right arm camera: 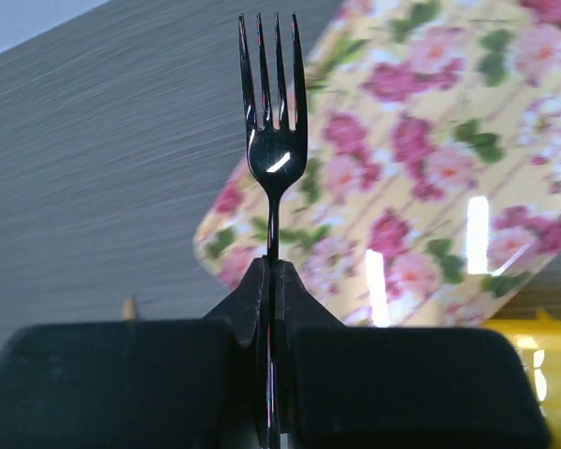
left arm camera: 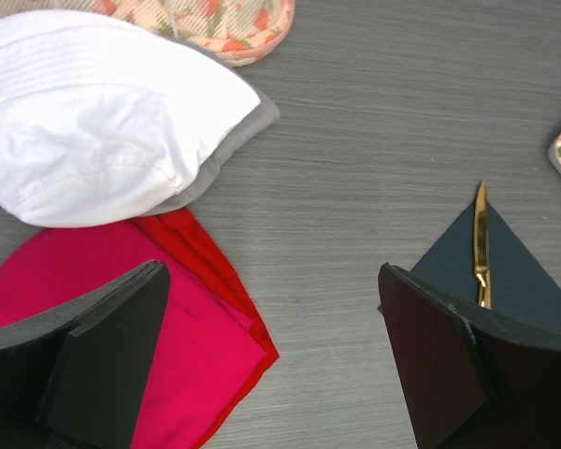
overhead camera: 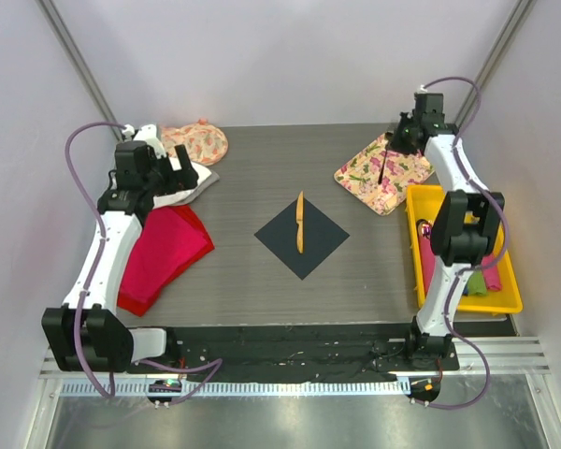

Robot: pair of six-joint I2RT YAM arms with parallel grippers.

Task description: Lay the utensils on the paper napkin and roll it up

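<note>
Napkin point(overhead camera: 302, 236), a dark navy paper square, lies flat mid grey bench point(overhead camera: 262, 178), slim tan-orange knife point(overhead camera: 300, 223) on it. Right end effector point(right arm camera: 269, 281) clenched on dark glossy fork point(right arm camera: 274, 150) (above flowered tray point(right arm camera: 430, 168)); left end effector point(left arm camera: 271, 365) released, empty. Fork placement and rolling not yet done.

The dark square paper napkin point(overhead camera: 302, 236) sits mid-bench, with the slim tan-orange knife point(overhead camera: 300, 223) on it. By the left edge lies the red folded cloth point(overhead camera: 164, 253), the white fabric cap point(overhead camera: 194, 182) behind it. Near the far right corner my right gripper point(right arm camera: 269, 281) grips a four-tined fork point(right arm camera: 274, 140) above the floral tray point(overhead camera: 383, 174).
</note>
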